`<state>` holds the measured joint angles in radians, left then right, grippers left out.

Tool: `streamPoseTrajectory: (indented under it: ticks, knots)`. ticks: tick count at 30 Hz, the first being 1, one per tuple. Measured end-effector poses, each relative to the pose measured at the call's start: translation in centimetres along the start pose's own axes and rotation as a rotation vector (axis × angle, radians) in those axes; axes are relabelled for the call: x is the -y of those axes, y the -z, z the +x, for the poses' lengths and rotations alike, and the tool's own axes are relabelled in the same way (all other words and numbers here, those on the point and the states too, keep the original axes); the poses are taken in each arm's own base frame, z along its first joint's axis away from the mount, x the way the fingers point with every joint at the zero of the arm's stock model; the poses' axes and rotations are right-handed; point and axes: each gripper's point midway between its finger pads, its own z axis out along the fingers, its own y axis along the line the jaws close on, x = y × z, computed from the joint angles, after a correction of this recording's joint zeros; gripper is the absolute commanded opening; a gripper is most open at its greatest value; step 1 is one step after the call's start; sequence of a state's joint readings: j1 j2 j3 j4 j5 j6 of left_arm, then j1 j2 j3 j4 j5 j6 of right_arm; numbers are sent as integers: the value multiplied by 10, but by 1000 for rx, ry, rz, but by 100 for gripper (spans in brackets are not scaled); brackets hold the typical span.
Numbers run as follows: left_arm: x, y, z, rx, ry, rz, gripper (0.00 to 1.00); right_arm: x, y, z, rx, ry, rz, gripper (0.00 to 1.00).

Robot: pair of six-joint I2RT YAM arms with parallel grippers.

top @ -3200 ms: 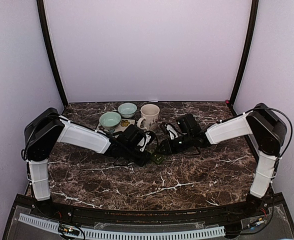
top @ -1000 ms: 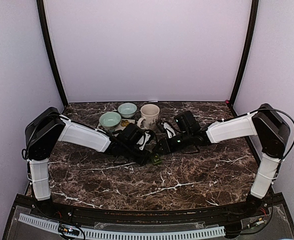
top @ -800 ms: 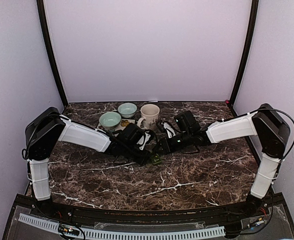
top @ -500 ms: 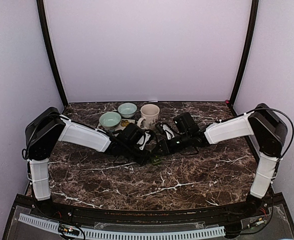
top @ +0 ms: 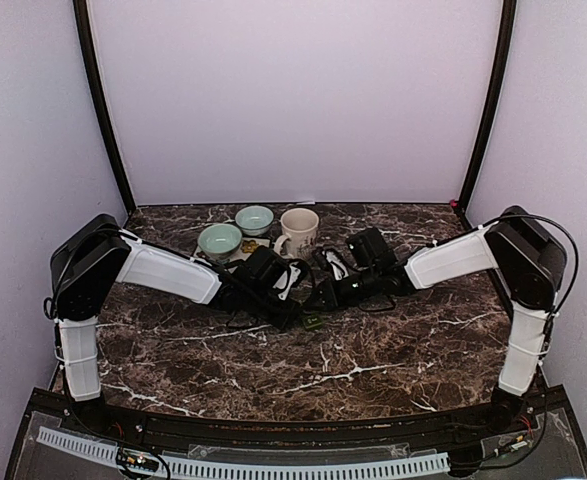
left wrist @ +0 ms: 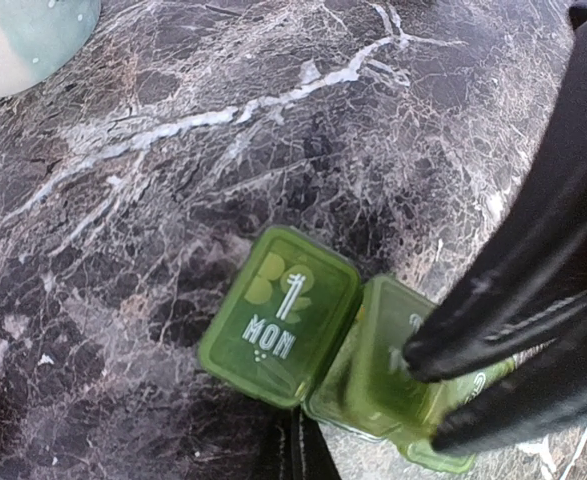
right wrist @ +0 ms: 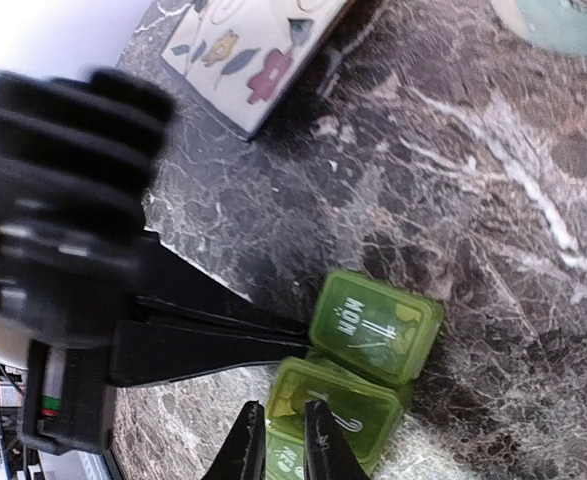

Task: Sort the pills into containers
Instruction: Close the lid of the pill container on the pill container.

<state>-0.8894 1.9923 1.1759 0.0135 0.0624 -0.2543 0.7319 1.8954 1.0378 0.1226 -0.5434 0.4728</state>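
Left gripper [left wrist: 293, 452] clamps pill organizer [left wrist: 278, 315] edge. Right gripper [right wrist: 281, 445] sits slightly parted on lid 2 [right wrist: 338, 405]; prying could dislodge the organizer.

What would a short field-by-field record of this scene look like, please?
surface: dark marble table
target: green pill organizer, lying on the table
MON section: label facing up
left hand: fingers together, tip at the organizer's edge
right hand: fingers slightly apart over the compartment beside MON
containers: near bowl, far bowl, mug, behind the hands
loose pills: none clearly visible
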Motion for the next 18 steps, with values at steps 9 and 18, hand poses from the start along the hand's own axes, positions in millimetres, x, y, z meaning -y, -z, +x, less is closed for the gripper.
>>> streamPoseTrajectory:
  ticks: [9, 18]
  knots:
    - [0, 0, 0, 0, 0, 0, 0, 8, -10, 4, -43, -35, 9, 14]
    - [0, 0, 0, 0, 0, 0, 0, 11, -13, -1, -80, -25, 52, 14]
